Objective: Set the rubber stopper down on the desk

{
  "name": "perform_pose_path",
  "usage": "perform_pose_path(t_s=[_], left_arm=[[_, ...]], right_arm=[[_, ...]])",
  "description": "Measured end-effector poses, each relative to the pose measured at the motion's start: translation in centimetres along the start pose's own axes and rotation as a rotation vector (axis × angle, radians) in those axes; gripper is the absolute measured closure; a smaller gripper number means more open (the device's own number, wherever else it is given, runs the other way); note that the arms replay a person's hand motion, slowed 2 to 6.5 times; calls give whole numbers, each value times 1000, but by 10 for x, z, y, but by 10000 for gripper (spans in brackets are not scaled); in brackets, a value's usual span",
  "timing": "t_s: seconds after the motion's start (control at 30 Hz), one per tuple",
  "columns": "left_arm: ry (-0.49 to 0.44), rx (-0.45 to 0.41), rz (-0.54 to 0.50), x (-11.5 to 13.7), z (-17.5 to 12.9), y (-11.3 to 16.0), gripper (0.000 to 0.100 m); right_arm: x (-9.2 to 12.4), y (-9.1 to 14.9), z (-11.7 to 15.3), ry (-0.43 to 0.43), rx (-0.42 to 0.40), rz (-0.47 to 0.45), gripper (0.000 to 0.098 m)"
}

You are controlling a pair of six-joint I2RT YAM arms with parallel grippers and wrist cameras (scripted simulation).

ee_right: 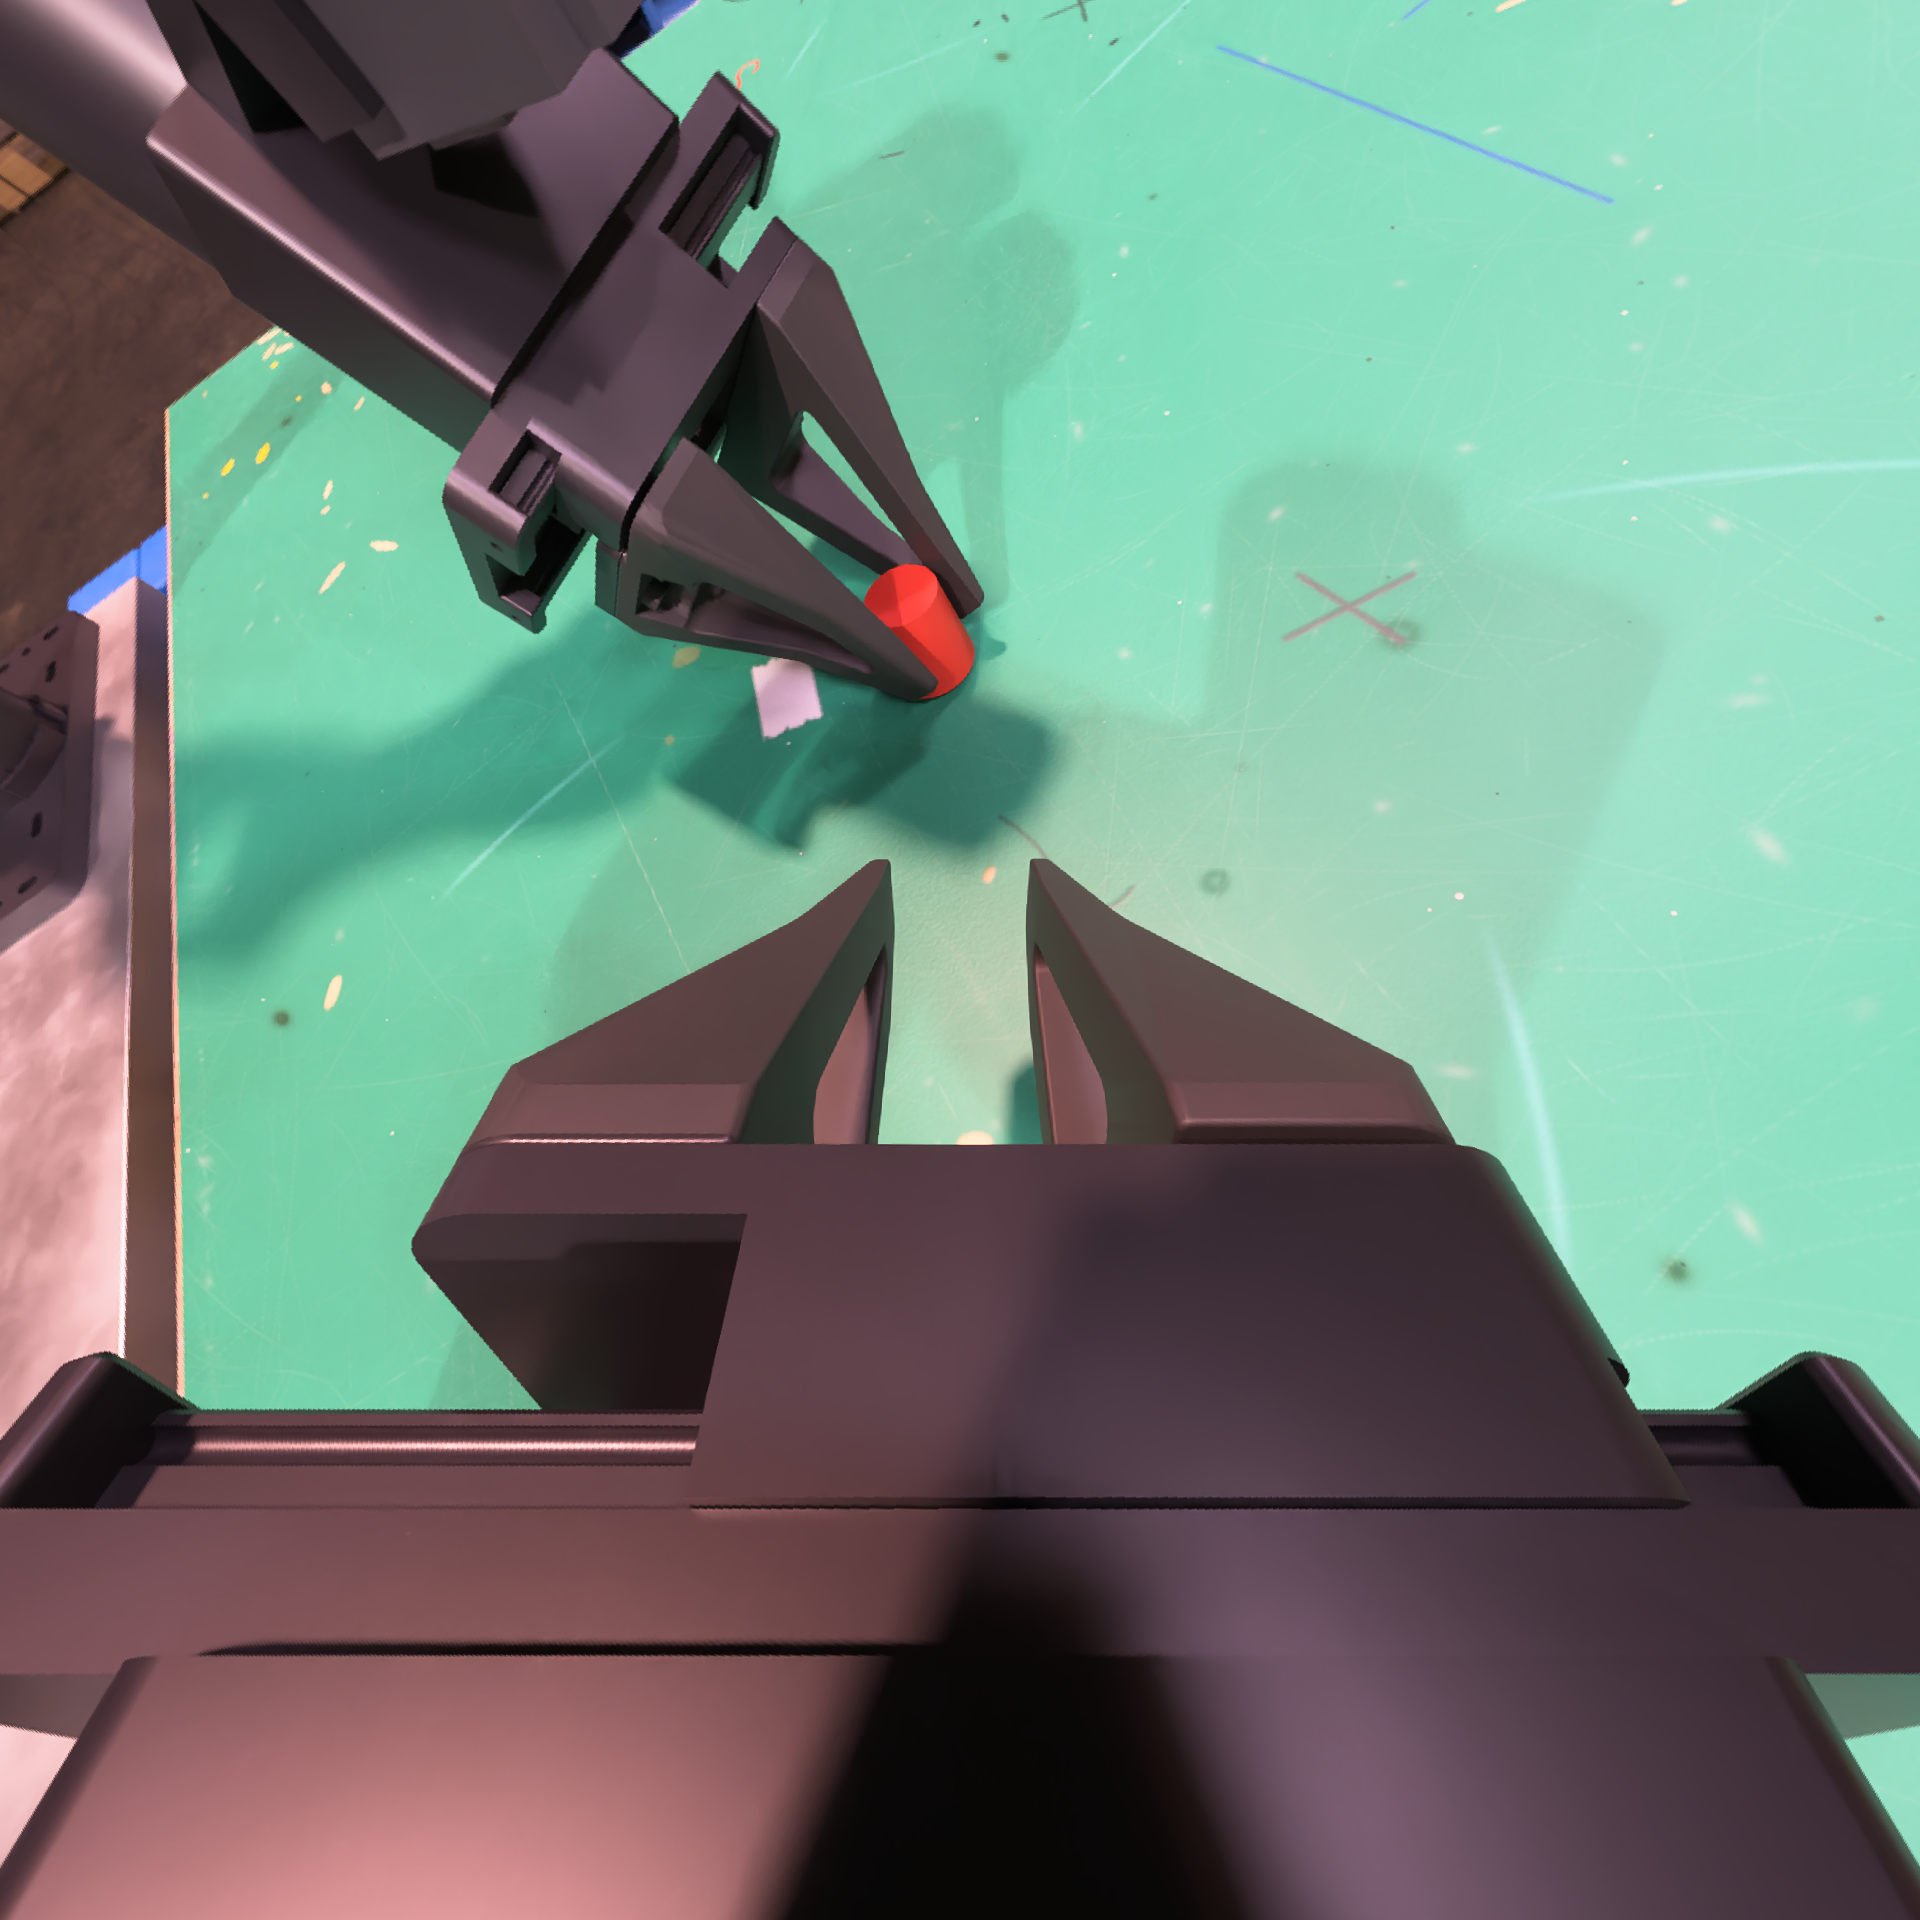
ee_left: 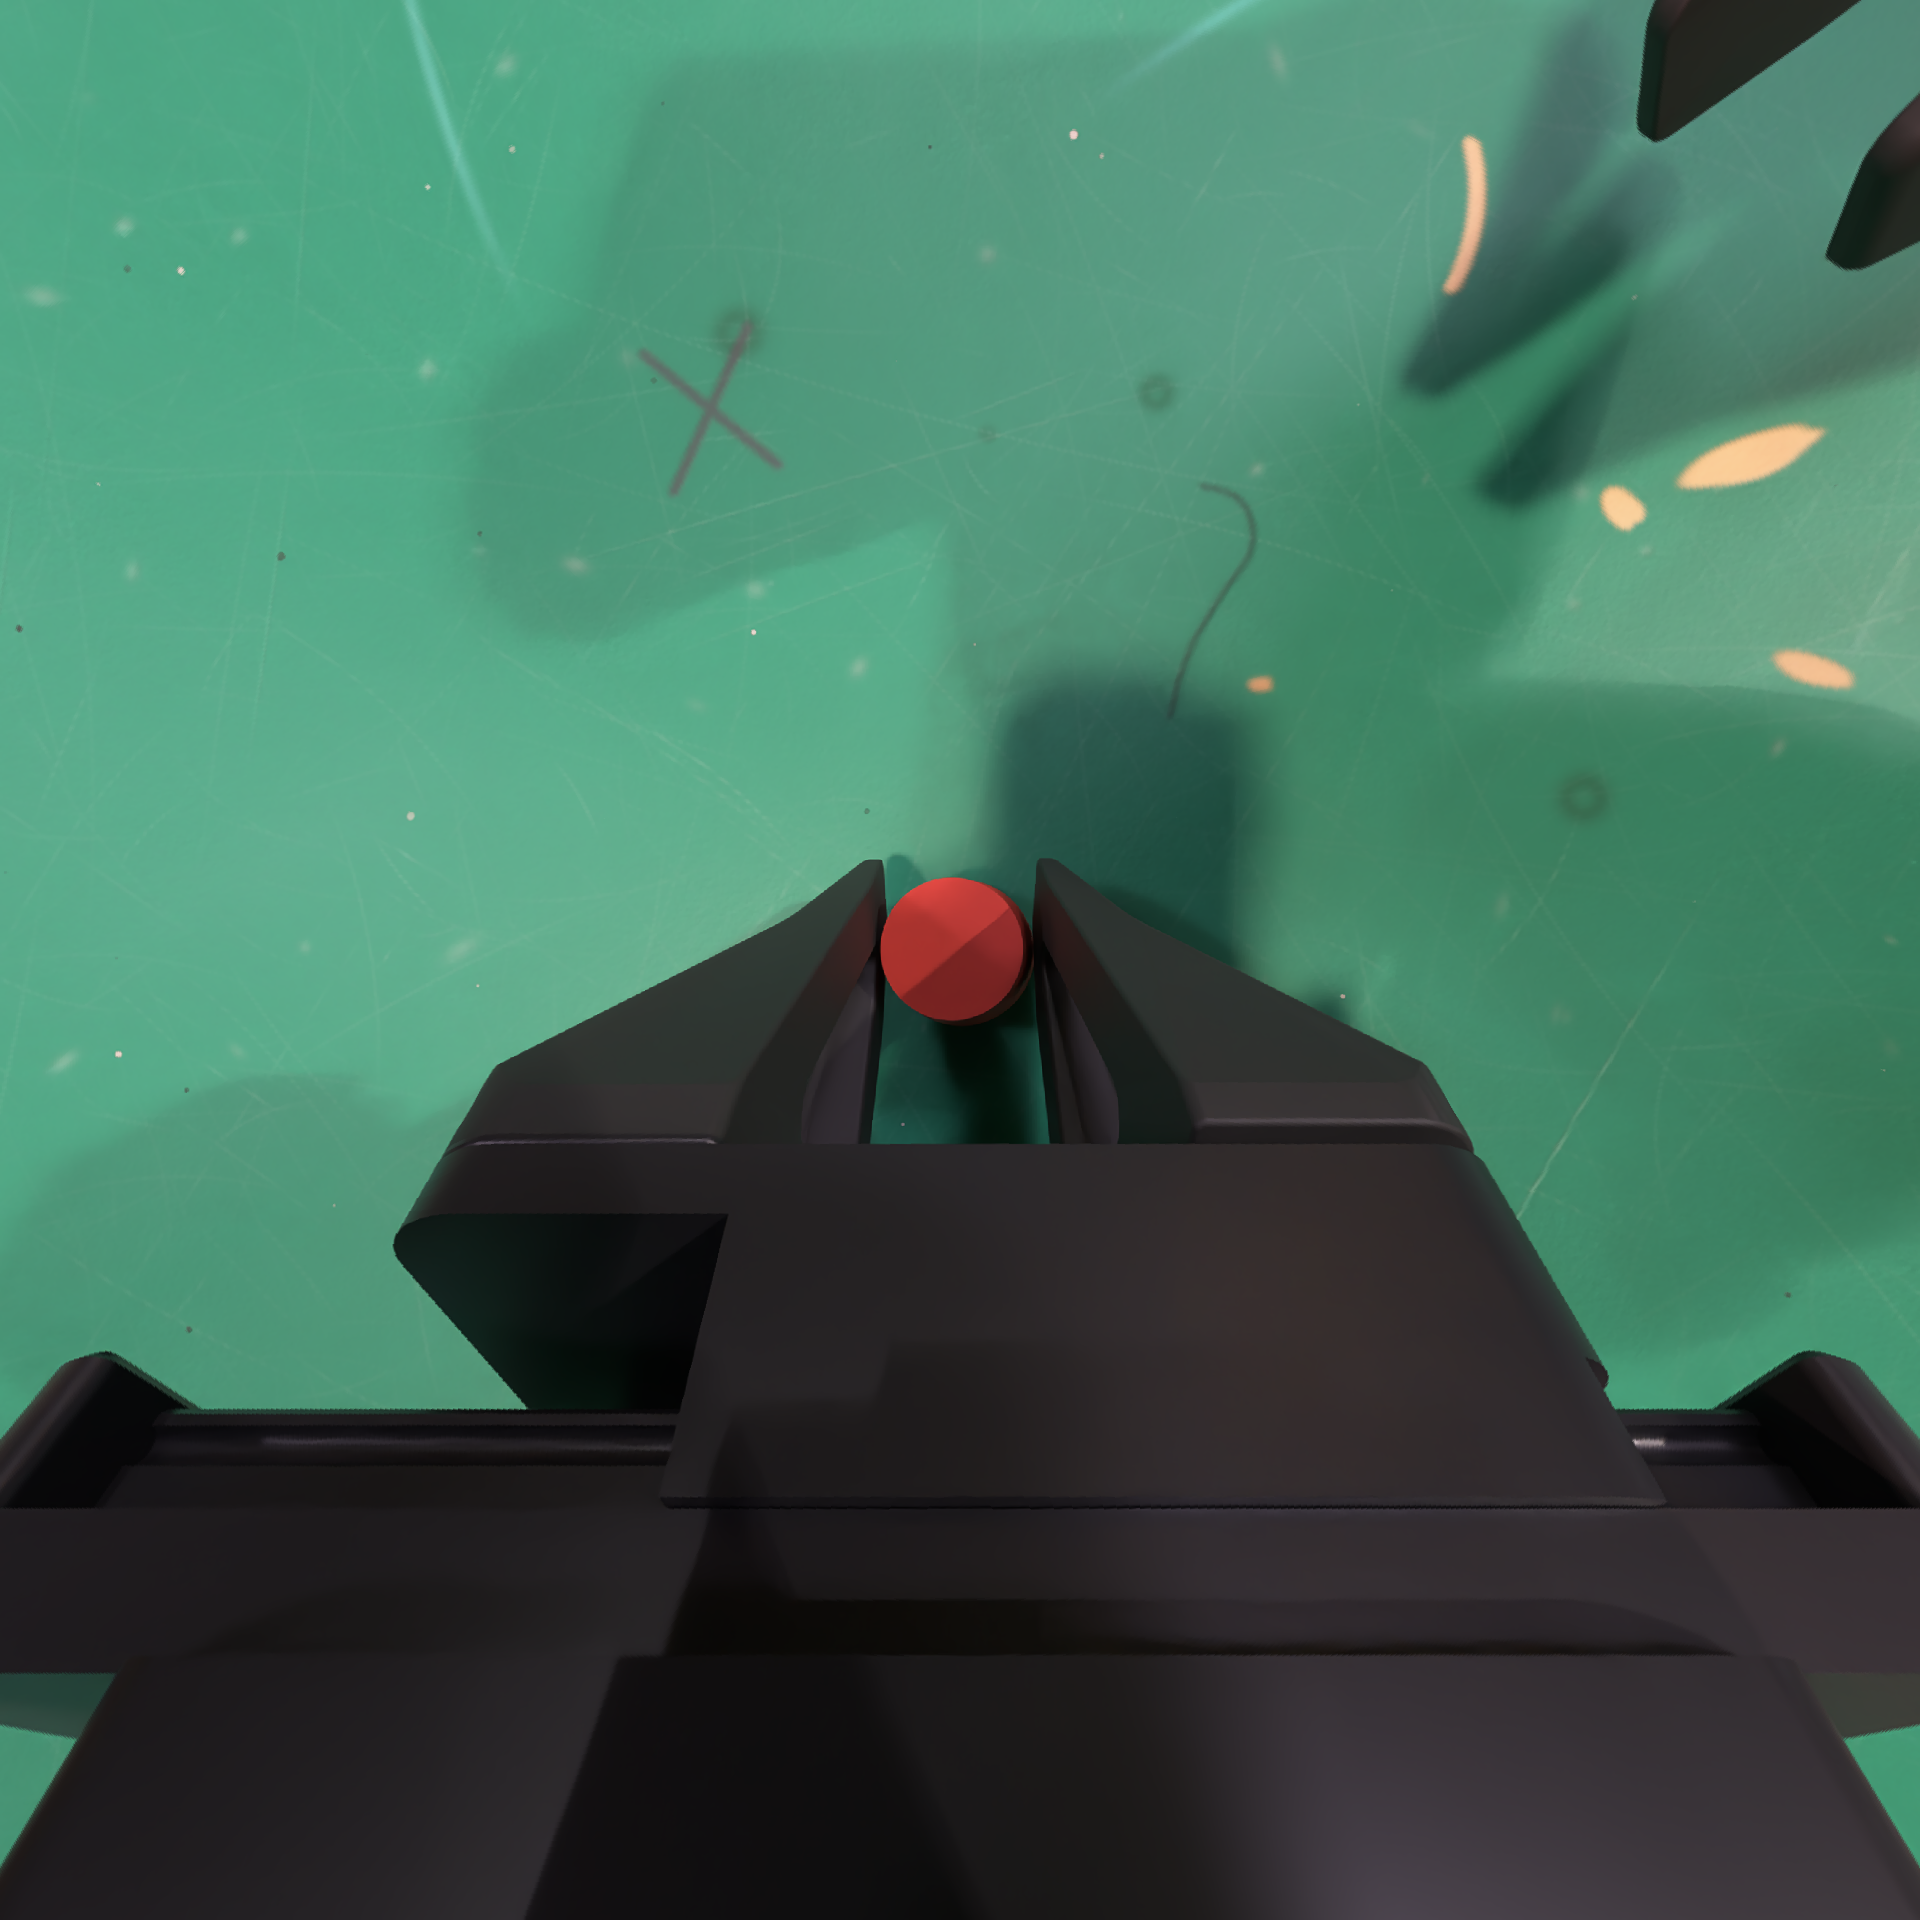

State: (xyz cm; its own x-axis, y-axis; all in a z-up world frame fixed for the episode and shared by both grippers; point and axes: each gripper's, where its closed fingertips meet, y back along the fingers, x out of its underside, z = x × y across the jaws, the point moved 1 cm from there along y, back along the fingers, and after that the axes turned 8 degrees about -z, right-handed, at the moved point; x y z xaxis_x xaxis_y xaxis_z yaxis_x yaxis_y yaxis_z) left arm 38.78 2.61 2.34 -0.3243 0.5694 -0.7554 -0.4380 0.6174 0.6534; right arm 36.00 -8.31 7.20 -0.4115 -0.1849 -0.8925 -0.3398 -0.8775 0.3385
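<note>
Left gripper (ee_left: 958, 883) fingers clench rubber stopper (ee_left: 954, 948); right gripper (ee_right: 958, 883) released, desk (ee_right: 1455, 727) edge far.

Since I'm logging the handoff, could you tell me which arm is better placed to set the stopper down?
Left: the left gripper already pinches the red rubber stopper low over the green desk; the right gripper is empty.

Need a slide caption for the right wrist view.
Left tool grips red rubber stopper low over green desk; right tool empty.
</note>
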Motion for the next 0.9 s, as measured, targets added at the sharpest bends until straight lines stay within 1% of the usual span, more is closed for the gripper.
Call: perform_pose_path(t_s=[0.23,0.53,0.73,0.9], left_arm=[[-3,14,-17,3,-1,0,762],[16,56,-66,-1,1,2,762],[55,98,-95,1,1,3,762],[99,140,-110,3,2,6,762]], right_arm=[[-3,9,-11,-63,29,-20,763],[-7,20,-20,-94,49,-52,770],[-11,29,-26,-105,60,-78,769],[-11,39,-35,-106,84,-90,768]])
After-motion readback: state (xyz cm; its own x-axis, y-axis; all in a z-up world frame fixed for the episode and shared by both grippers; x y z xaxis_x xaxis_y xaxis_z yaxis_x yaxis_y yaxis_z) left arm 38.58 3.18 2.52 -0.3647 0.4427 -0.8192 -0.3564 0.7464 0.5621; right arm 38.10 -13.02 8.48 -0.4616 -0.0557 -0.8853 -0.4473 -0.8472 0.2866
